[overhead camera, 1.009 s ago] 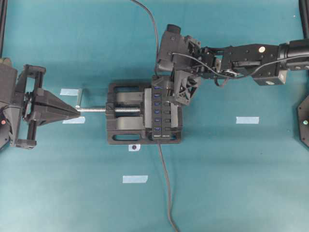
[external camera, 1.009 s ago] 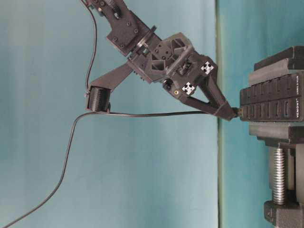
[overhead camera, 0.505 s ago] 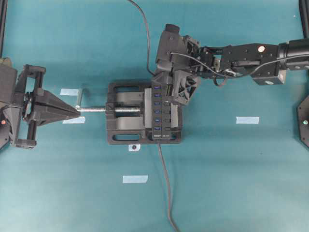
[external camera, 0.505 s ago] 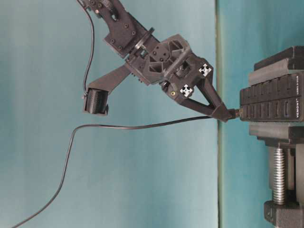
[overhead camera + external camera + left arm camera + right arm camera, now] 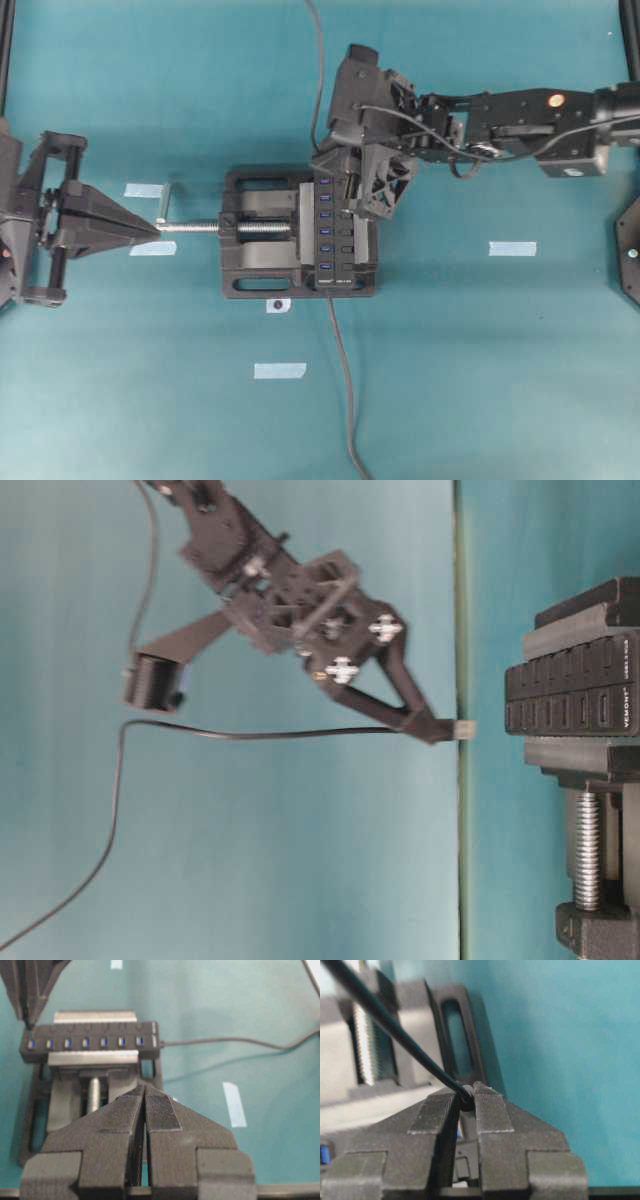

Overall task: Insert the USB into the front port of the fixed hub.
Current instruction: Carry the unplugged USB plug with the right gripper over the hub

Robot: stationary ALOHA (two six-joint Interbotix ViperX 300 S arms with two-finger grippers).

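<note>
USB plug [image 5: 464, 729] sits pinched at the tip of the right tool [image 5: 430, 726], whose jaws are closed almost fully on it, the thin cable [image 5: 260, 734] trailing away behind; the right wrist view shows that cable clamped between the pads [image 5: 492, 1110]. At table level the plug's metal end points at the fixed hub [image 5: 570, 697] but stands clear of it, with a visible gap between plug and hub face, so the insertion is not done. What is left, by my reading, is to line the plug up with the front port and press it home. The hub is held in a black vise [image 5: 255, 275] near the middle of the desk [image 5: 480, 380], its row of blue ports facing up and its own cable running toward the near edge. The left tool [image 5: 135, 228] rests near the left edge with jaws closed on nothing, its tip just beside the vise's silver screw [image 5: 190, 227]. The desk is a plain teal surface with a few pale tape marks [image 5: 512, 248]; nothing of the room beyond shows.
</note>
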